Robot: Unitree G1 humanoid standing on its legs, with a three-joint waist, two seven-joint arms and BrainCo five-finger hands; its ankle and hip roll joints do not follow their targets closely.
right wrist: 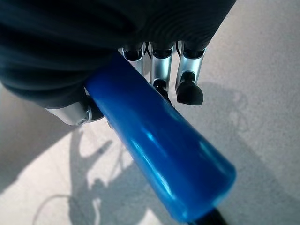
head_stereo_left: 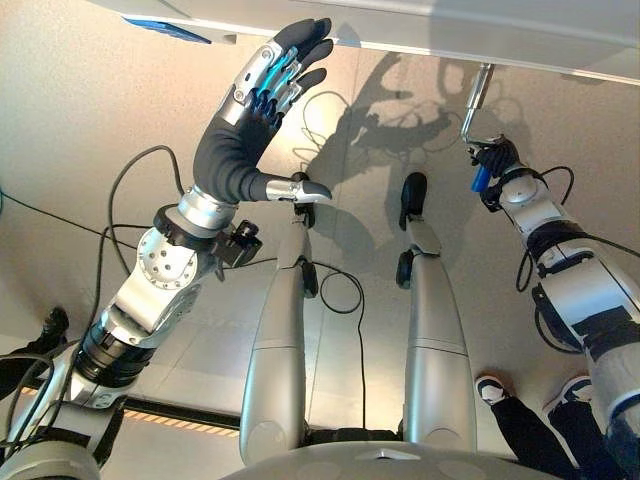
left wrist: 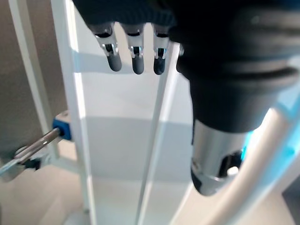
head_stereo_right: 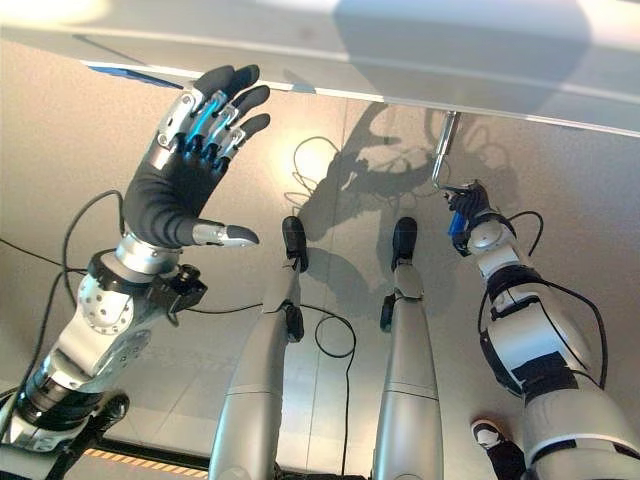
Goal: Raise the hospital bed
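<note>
The right hand (head_stereo_left: 497, 160) is curled round the blue grip (right wrist: 159, 150) of the hospital bed's crank handle (head_stereo_left: 476, 100), its fingers (right wrist: 189, 77) wrapped over the top of the grip and the thumb closing from the other side, so the blue cylinder runs out past the fingertips toward the floor. From the head views, the crank's bent silver rod rises from just beyond those fingers up to the underside of the white bed frame (head_stereo_left: 480, 30), which spans the scene above both hands. The left hand (head_stereo_left: 262, 100) is raised well apart from the crank, holding nothing, its fingers (head_stereo_right: 225, 100) straight and slightly spread with the tips near the frame's edge and the thumb stuck out sideways. Past that hand's fingertips in its wrist view stand the pale rails of the bed (left wrist: 75, 117), and well off to the side of them a second blue-tipped metal crank end (left wrist: 42, 143). A person's shoes (head_stereo_left: 493, 388) show on the floor beneath the right arm.
</note>
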